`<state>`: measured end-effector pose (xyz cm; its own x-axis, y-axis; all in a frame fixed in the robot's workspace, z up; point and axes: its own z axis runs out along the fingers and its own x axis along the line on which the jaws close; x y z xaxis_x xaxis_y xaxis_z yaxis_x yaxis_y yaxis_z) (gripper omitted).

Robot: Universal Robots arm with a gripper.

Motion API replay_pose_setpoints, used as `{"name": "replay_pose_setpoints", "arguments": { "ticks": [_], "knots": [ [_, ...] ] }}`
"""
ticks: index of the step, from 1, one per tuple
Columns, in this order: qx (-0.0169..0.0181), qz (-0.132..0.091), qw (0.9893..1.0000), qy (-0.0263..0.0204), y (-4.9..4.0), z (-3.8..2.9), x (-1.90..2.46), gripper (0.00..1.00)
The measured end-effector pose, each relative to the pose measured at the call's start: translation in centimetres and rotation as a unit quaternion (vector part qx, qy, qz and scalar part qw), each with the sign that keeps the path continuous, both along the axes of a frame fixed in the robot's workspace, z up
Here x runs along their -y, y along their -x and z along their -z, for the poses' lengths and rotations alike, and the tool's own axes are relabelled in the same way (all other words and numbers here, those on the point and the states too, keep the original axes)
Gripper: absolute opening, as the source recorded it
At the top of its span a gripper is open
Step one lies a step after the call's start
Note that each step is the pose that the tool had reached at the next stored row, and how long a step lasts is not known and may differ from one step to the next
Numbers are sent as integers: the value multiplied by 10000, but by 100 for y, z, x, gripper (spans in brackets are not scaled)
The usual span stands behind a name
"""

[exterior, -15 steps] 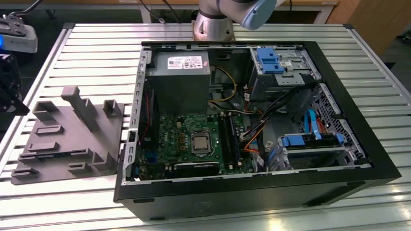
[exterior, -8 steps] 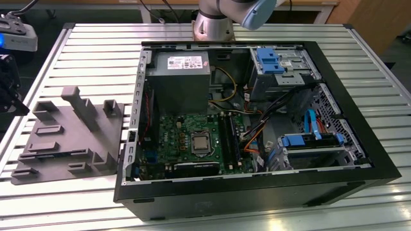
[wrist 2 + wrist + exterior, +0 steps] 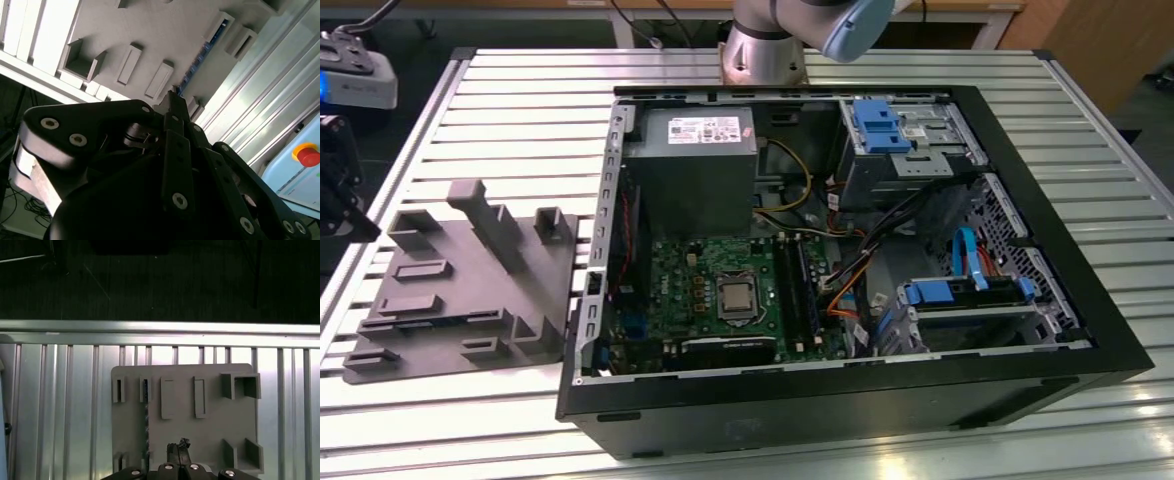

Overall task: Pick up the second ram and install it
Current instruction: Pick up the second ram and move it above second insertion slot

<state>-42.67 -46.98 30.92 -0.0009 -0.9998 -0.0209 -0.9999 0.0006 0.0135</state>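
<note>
Evidently the ram (image 3: 146,420) stands on edge in a slot of the grey tray (image 3: 215,425) on the worktop (image 3: 60,405), near the pincer (image 3: 178,451), which looks clenched on nothing. It is probably light, stiff and fragile, so I'd pinch it gently at mid-length.

Gripper (image 3: 178,447) gets chopped by the frame edge in the first wrist view. In the second wrist view its bulk hides much of the tray (image 3: 165,30). Ram (image 3: 146,430) is just an edge-on sliver.

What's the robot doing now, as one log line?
gripper: shut, empty | near: grey holder | second ram: in holder slot, not picked up
</note>
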Motion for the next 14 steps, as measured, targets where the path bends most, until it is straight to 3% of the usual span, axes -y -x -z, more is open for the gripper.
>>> {"name": "replay_pose_setpoints", "arguments": {
  "ticks": [7,14],
  "knots": [
    [0,0,10000,0,0,13,45,11],
    [0,1,10000,0,0,17,51,11]
  ]
}}
